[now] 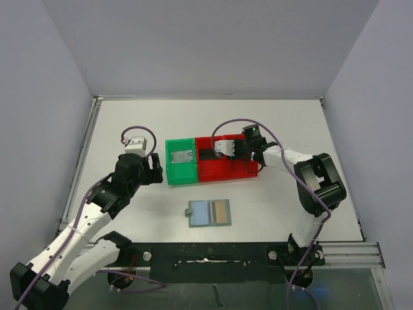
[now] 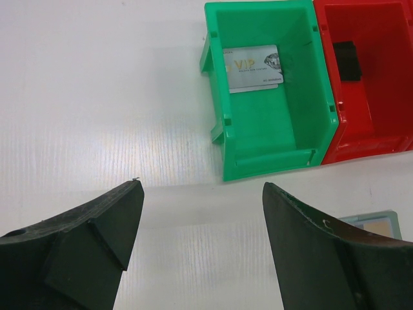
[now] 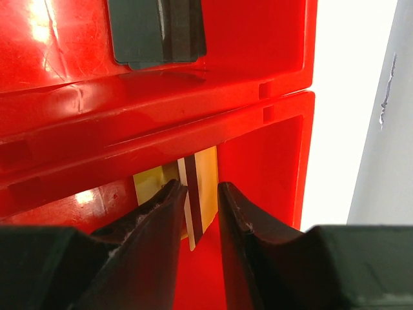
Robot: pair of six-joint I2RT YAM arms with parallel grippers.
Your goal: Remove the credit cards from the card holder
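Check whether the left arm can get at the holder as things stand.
Probably yes. The left hand is open, only bare table lies between it and the holder, and the right hand is at the red bin, with a card between its open fingers.

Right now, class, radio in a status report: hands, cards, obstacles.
Left hand open, empty, beside green bin. Right hand in red bin, gold card between fingers, grip unclear. Holder on table, cards inside. Nothing blocks holder.
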